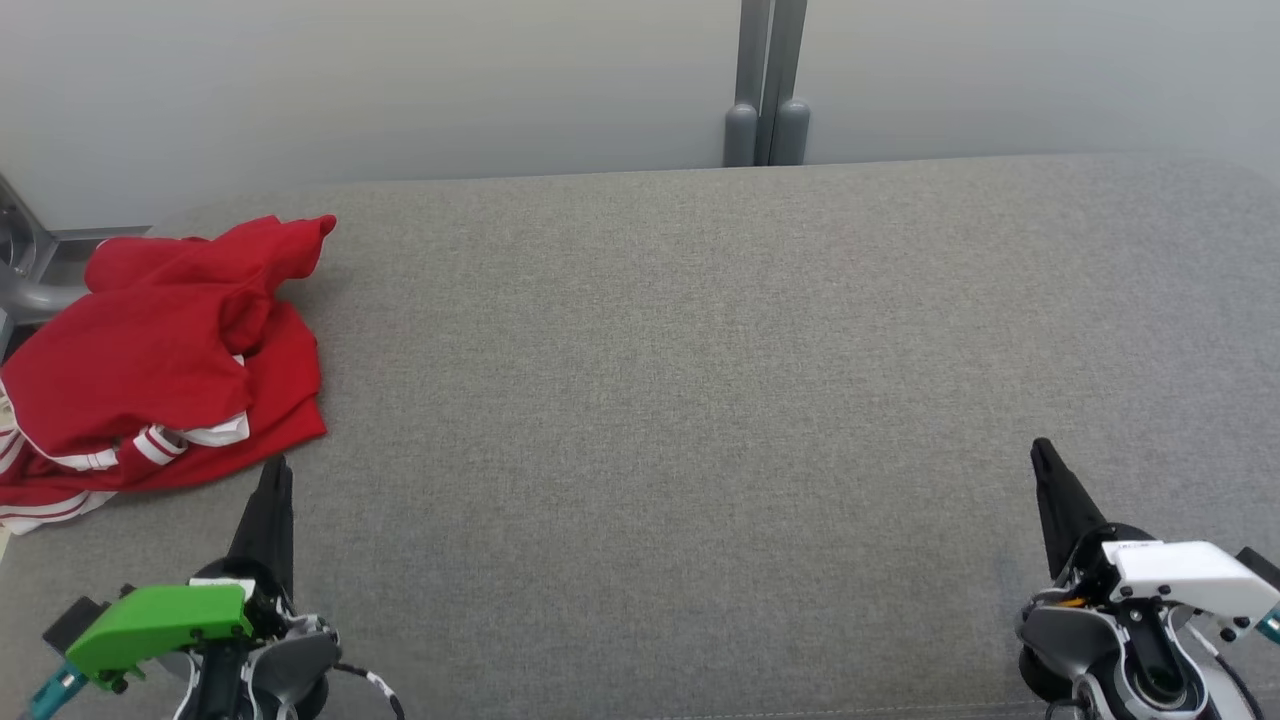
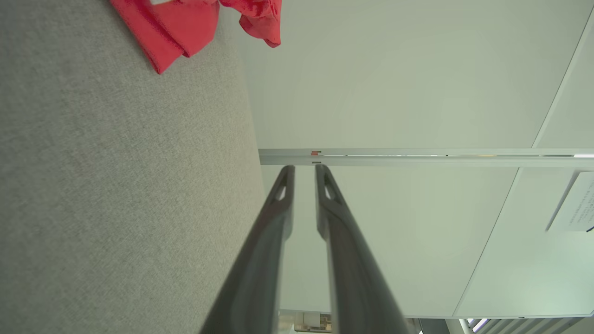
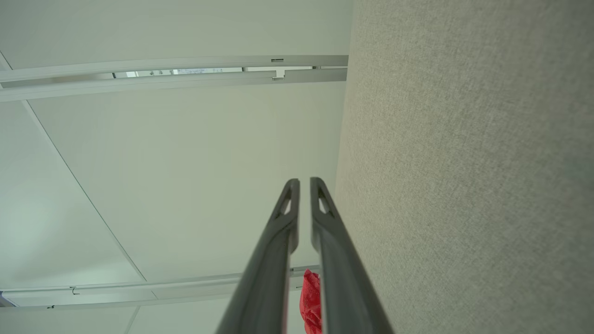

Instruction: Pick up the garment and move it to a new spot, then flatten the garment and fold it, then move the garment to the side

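The red garment [image 1: 165, 355], with white stripes at its cuffs and hem, lies crumpled at the far left of the grey fabric-covered surface [image 1: 700, 400]. My left gripper [image 1: 275, 470] stands at the lower left, just below the garment's near edge and apart from it, shut and holding nothing. My right gripper [image 1: 1040, 450] rests at the lower right, far from the garment, shut and holding nothing. In the left wrist view a corner of the garment [image 2: 185, 23] shows beyond the left gripper [image 2: 304, 169]. In the right wrist view a sliver of the garment [image 3: 310, 301] shows behind the right gripper [image 3: 305, 182].
A pale wall runs behind the surface, with a grey double post [image 1: 767, 90] at the back edge. A grey metal frame [image 1: 30, 270] sits behind the garment at the far left. The garment's left side reaches the surface's left edge.
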You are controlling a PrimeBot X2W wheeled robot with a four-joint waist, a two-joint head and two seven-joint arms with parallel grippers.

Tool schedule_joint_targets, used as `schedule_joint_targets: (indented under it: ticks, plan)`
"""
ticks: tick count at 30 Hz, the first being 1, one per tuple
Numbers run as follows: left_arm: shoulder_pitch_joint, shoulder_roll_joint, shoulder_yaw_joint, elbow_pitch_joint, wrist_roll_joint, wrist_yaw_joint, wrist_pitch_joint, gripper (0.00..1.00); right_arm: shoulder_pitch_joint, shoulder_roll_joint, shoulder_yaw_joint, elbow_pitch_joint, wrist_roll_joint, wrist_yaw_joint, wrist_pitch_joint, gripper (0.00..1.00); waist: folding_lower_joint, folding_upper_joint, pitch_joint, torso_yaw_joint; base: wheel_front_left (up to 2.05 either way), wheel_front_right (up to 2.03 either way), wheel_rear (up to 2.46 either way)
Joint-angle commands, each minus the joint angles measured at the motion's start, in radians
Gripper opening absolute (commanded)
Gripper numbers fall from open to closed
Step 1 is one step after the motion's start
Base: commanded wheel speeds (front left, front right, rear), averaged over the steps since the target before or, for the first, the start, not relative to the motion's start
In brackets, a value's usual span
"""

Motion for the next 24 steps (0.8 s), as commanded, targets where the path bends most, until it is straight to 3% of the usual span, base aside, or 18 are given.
schedule_joint_targets:
  ticks: [1, 13, 24]
  plan:
    - [0.004, -0.001, 0.000, 0.004, 0.000, 0.000, -0.001, 1.00, 0.004, 0.002, 0.001, 0.005, 0.000, 0.000, -0.001, 1.00, 0.0000, 0.0000, 0.000, 0.000, 0.00, 0.00, 0.00]
    - [0.043, -0.007, -0.043, 0.015, 0.030, 0.000, -0.052, 1.00, 0.028, 0.009, 0.045, 0.019, -0.035, 0.000, -0.046, 1.00, 0.0000, 0.0000, -0.007, -0.002, 0.00, 0.00, 0.00]
    - [0.050, -0.003, -0.076, 0.020, 0.165, 0.008, -0.105, 1.00, 0.015, 0.008, 0.068, 0.057, -0.175, 0.000, -0.091, 1.00, 0.0000, 0.0000, -0.016, -0.005, 0.00, 0.00, 0.00]
